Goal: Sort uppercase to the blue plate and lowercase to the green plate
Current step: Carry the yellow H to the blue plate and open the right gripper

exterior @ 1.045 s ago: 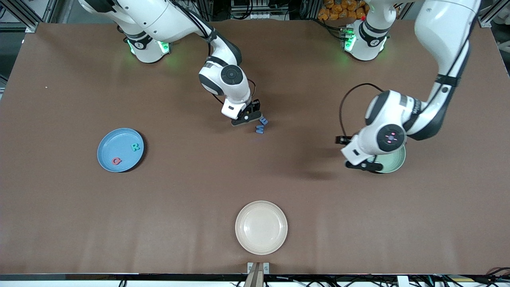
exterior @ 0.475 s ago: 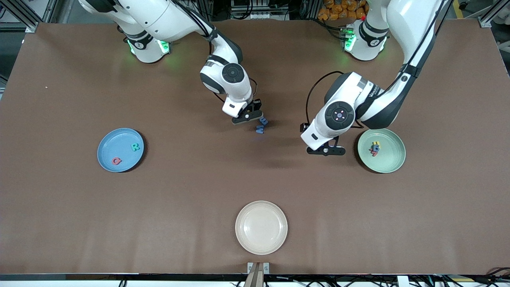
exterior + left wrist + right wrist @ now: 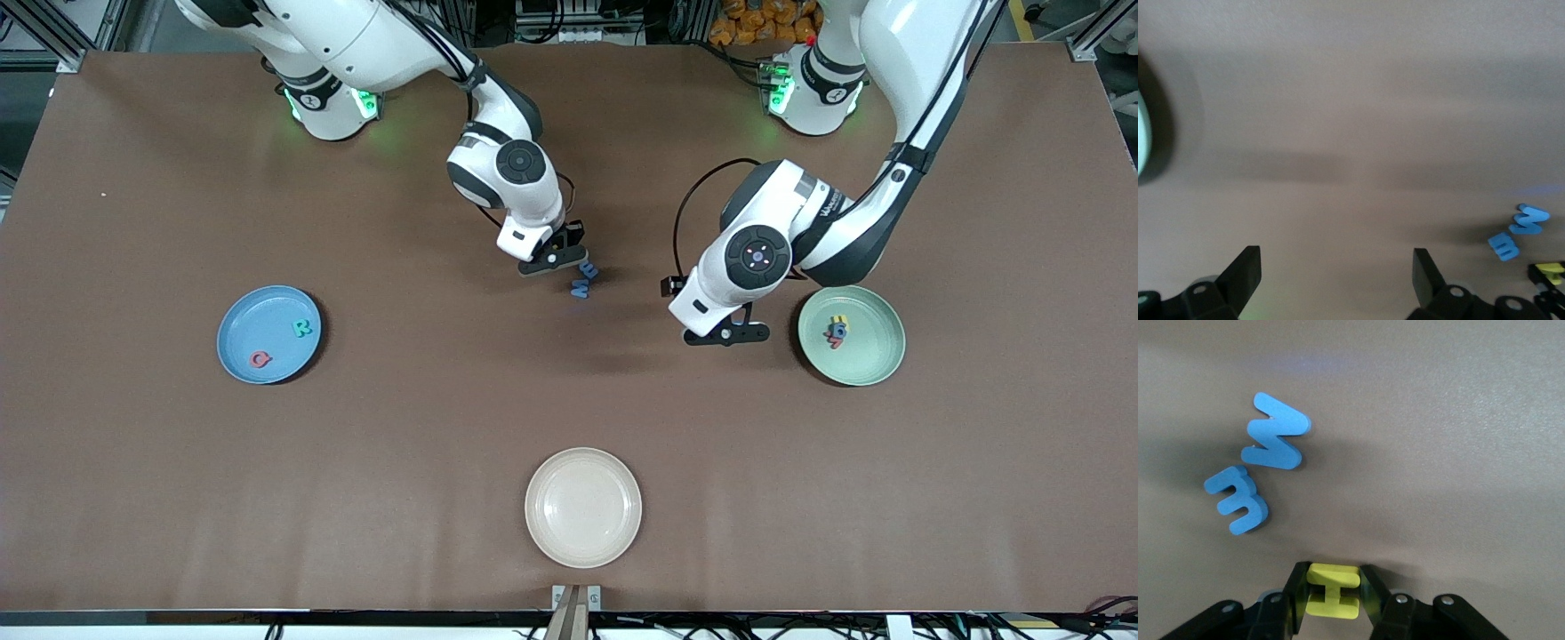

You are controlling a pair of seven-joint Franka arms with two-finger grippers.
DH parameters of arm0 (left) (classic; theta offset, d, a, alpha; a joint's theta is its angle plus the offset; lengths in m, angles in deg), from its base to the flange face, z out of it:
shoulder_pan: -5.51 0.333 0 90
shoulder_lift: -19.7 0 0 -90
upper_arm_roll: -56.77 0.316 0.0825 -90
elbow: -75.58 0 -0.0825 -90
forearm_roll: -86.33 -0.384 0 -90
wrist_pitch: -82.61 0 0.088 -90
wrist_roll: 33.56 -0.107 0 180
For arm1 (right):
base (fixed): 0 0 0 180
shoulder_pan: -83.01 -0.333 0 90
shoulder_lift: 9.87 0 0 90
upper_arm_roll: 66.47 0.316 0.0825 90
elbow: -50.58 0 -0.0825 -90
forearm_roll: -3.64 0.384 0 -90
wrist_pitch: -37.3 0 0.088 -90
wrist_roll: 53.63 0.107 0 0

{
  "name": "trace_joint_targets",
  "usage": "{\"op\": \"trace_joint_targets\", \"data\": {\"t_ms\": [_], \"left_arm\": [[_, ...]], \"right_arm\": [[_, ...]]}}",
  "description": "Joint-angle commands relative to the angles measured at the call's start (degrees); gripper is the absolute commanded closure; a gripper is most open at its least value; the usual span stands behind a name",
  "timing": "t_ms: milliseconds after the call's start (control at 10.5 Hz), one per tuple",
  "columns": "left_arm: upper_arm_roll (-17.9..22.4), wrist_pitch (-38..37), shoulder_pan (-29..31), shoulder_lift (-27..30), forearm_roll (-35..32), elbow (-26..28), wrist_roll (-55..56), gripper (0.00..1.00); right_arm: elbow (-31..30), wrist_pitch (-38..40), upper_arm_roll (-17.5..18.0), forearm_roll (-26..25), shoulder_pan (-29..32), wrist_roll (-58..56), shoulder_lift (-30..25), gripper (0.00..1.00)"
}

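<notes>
Yellow H (image 3: 1332, 591) was pinched in the right gripper (image 3: 1333, 590) at mid-table, beside the blue W (image 3: 1277, 439) and blue E-like letter (image 3: 1238, 499); left gripper (image 3: 1337, 283) hung spread near the green plate (image 3: 876, 362).

Yellow H (image 3: 1332, 592), blue W (image 3: 1277, 440), sky-blue plate (image 3: 233, 331), mint-green plate (image 3: 876, 357).

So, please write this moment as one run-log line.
right gripper: shut on yellow foam letter H | left gripper: open, empty, beside pale green plate

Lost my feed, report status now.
Right gripper shut on yellow H at table centre. Left gripper open, empty, beside green plate. Blue W, E-like piece unsorted on table. Nothing in the way.
</notes>
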Motion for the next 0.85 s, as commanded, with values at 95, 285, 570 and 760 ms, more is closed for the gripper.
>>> {"op": "trace_joint_targets", "data": {"t_ms": [95, 285, 570, 760], "left_arm": [[-1.5, 1.3, -0.4, -1.3, 1.7, 0.1, 7.1, 0.00], [-2.6, 4.9, -0.9, -3.2, 1.7, 0.1, 13.0, 0.00], [-2.6, 7.4, -2.2, -3.6, 1.7, 1.8, 18.4, 0.00], [-2.8, 10.2, -2.4, -3.8, 3.1, 2.9, 21.6, 0.00]], "right_arm": [[2.7, 5.3, 0.4, -0.4, 1.2, 0.1, 0.3, 0.75], [3.9, 7.1, 0.4, -0.4, 1.6, -0.1, 0.3, 0.75], [3.9, 7.2, 0.3, -0.3, 3.1, -3.3, 0.0, 0.75], [4.2, 9.5, 0.0, -0.3, 5.1, -6.7, -0.8, 0.75]]}}
